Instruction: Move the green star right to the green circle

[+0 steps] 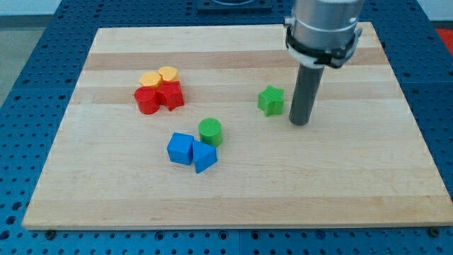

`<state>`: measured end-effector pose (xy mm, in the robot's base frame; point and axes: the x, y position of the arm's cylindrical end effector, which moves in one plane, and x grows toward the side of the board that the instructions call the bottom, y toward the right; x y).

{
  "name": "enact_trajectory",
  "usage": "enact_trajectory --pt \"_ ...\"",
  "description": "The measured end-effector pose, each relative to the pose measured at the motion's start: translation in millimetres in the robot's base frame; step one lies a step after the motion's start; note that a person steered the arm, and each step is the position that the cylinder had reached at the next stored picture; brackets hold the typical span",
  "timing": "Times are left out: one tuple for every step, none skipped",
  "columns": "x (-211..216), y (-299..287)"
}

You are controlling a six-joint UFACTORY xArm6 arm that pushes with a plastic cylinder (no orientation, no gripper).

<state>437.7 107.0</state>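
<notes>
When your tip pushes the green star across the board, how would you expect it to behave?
The green star looks rigid and squat, so it should slide, not tip. Its points may make it spin off my tip, just to its right. The wooden board looks smooth, so probably little drag.

We count eight blocks on the desk (340, 191): two green, a star (270, 100) and a circle (210, 132); two blue (180, 149) (204, 156); two red (147, 100) (170, 95); two yellow (150, 78) (168, 74).
</notes>
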Motion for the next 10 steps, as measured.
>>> enact_trajectory --pt "-40.0 0.1" --pt "-60.4 -16.5" --pt "-60.3 -44.2" --pt "-34.1 -71.4" --pt "7.5 -93.3" --pt "43.8 -107.0" --pt "32.7 -106.8" --pt "-4.5 -101.2" --pt "-31.4 -82.8" --pt "-30.6 -44.2"
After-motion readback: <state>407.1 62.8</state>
